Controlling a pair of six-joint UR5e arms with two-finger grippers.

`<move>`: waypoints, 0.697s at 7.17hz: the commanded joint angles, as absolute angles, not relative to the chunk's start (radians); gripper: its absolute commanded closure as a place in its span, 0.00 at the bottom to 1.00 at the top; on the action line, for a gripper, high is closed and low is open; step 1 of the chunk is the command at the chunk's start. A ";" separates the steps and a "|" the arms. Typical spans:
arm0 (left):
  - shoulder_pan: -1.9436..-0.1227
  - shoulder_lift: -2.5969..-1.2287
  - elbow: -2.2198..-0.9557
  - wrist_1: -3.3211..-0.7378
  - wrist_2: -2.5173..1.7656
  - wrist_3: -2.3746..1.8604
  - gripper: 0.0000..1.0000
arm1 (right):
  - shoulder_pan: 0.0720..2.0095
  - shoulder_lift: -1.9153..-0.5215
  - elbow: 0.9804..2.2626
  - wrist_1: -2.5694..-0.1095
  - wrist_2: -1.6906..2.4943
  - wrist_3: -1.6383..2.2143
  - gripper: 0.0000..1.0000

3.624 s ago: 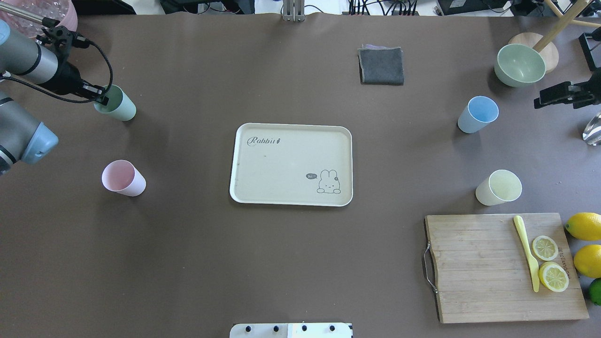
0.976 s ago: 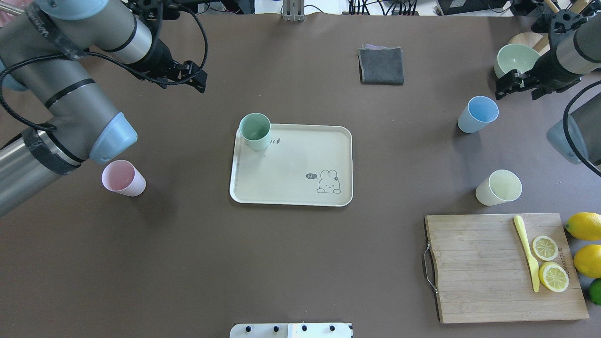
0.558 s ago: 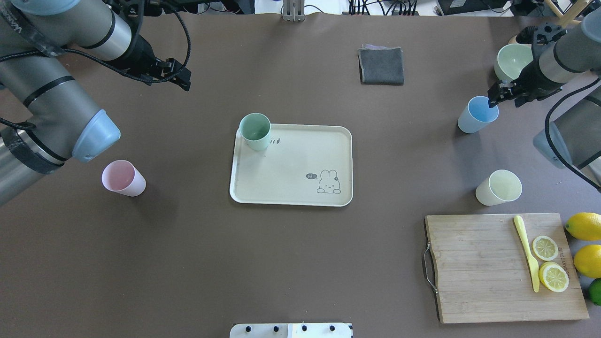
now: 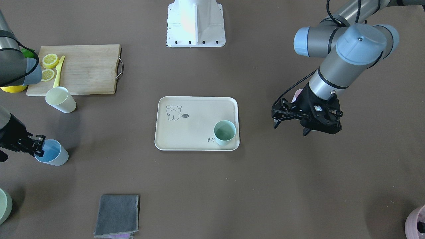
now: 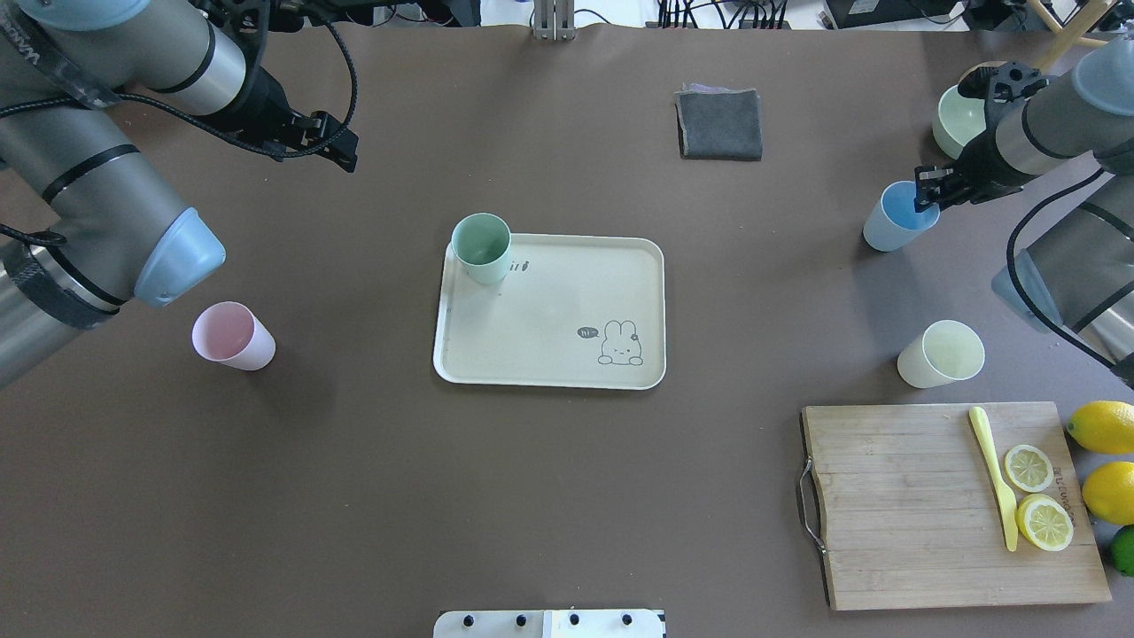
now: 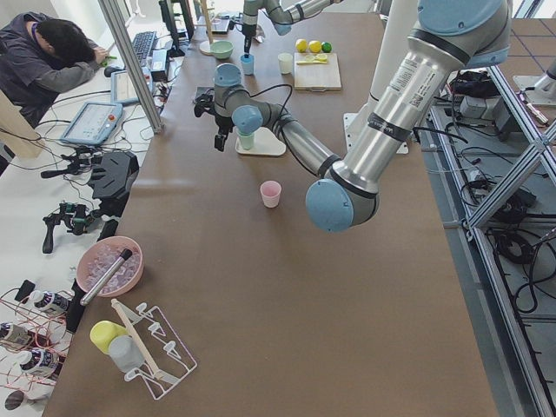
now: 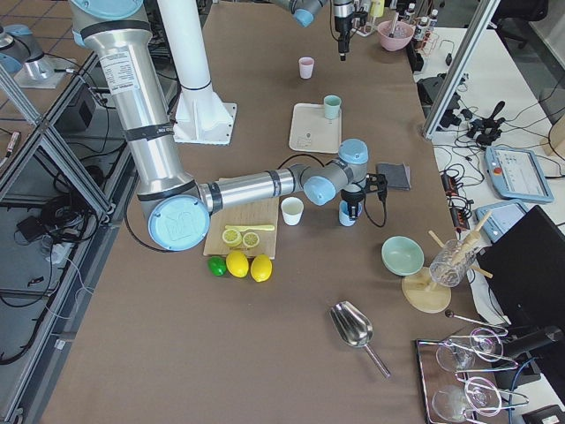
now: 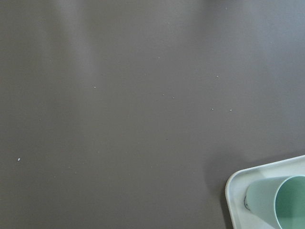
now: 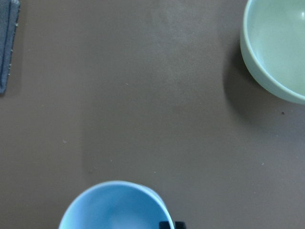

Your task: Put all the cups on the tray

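Note:
The cream tray (image 5: 549, 310) (image 4: 192, 129) lies at mid-table. The mint green cup (image 5: 481, 248) (image 4: 224, 132) stands upright in one corner of it, also seen in the left wrist view (image 8: 276, 200). The pink cup (image 5: 232, 335), the light blue cup (image 5: 897, 220) (image 4: 51, 153) and the pale yellow cup (image 5: 941, 354) (image 4: 60, 99) stand on the table. My left gripper (image 5: 341, 151) (image 4: 289, 116) is open and empty, above the table left of the tray. My right gripper (image 5: 926, 188) (image 4: 36, 144) is at the blue cup's rim (image 9: 114, 205), closing on it.
A folded grey cloth (image 5: 719, 124) lies at the far middle. A pale-green bowl (image 5: 961, 115) (image 9: 281, 47) stands just beyond the blue cup. A wooden cutting board (image 5: 912, 505) with lemon slices and a yellow knife lies near right, whole lemons (image 5: 1103, 427) beside it.
The mint green cup went from the far left of the table onto the tray. My left gripper then drew back to the left. My right gripper came down to the blue cup's rim.

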State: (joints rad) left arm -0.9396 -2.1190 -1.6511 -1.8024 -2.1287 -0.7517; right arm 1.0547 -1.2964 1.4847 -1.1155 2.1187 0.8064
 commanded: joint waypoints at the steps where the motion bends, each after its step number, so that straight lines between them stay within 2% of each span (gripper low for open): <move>1: -0.943 -2.120 -1.652 -1.801 -2.134 -0.752 0.02 | 1.052 -1.281 1.549 -1.133 2.128 0.869 1.00; 3: -1.009 -2.070 -1.664 -1.799 -2.202 -0.673 0.02 | 1.023 -1.182 1.624 -1.262 2.128 1.012 1.00; 5: -1.077 -1.952 -1.696 -1.801 -2.224 -0.544 0.02 | 0.915 -1.080 1.657 -1.334 2.080 1.189 1.00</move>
State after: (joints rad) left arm -1.0395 -2.0195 -1.6760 -1.7998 -2.2091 -0.6176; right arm 0.9837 -1.1450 1.6380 -1.2951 2.1114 1.0719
